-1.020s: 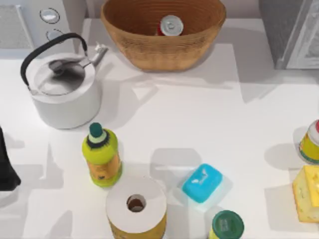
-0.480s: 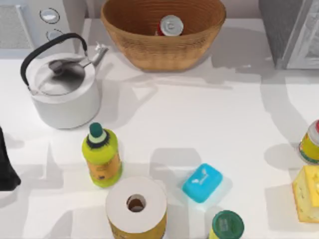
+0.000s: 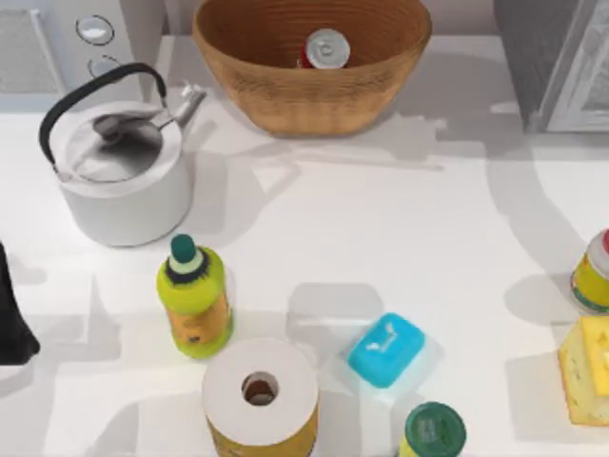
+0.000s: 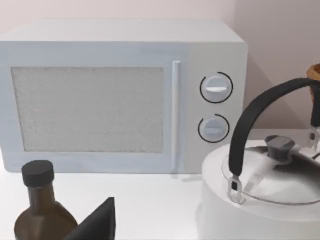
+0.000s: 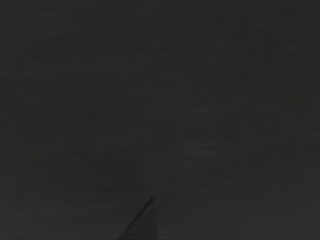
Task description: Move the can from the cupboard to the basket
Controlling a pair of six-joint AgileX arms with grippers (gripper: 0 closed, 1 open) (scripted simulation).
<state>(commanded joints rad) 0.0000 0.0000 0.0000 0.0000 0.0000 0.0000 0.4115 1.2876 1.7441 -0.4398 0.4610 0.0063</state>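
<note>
The can [image 3: 325, 49] stands upright inside the basket [image 3: 285, 100], left of the cupboard [image 3: 557, 62], unmoved over the last second; only shadows on the bench [image 3: 381, 238] beside the basket shift; the move looks done; left tool [image 3: 14, 328] parked left of the kettle [image 3: 119, 176], opening unclear; right wrist view dark.

Can [image 3: 325, 48] inside basket [image 3: 285, 95], top middle of frame. Cupboard [image 3: 557, 57] top right. Kettle [image 3: 124, 167] left of basket, microwave [image 3: 67, 43] behind kettle in top left corner. Bottle [image 3: 195, 300] below kettle. Paper roll [image 3: 260, 390] at bottom, soap box [image 3: 385, 349] right of roll.
</note>
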